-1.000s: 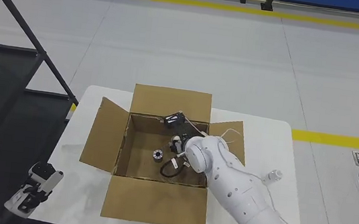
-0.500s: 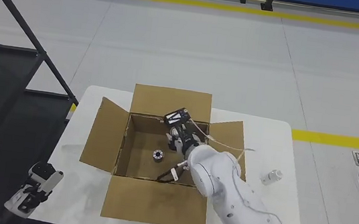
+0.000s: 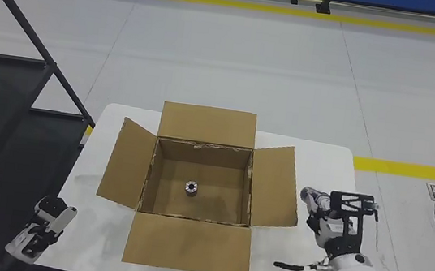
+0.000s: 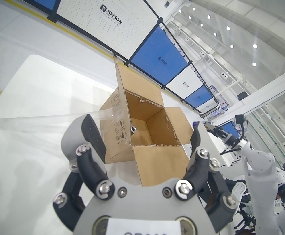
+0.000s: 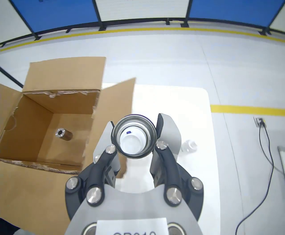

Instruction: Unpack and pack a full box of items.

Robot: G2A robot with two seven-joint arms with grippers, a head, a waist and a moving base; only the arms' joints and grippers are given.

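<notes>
Top view: the cardboard box (image 3: 187, 246) stands mid-worktop (image 3: 320, 164) with all four flaps splayed outward, and a bare strip lies to its right. The right gripper (image 3: 325, 207) is over that strip, just past the right flap. The left gripper (image 3: 40, 232) sits by the near-left edge. A small metal cylinder (image 3: 191, 186) rests on the box floor.

Left wrist view: the fingers (image 4: 91, 131) are spread wide with nothing between them.

Right wrist view: the fingers (image 5: 164, 129) pinch a metal can (image 5: 134, 139). Its silver-rimmed round end faces the camera and its long axis runs along the fingers. A small white bottle (image 5: 189, 146) is on the worktop nearby.

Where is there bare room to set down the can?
Table strip between box and far right corner; box floor beside the cylinder; table left of the box. Crowded near the bottle beside the right gripper and can.
</notes>
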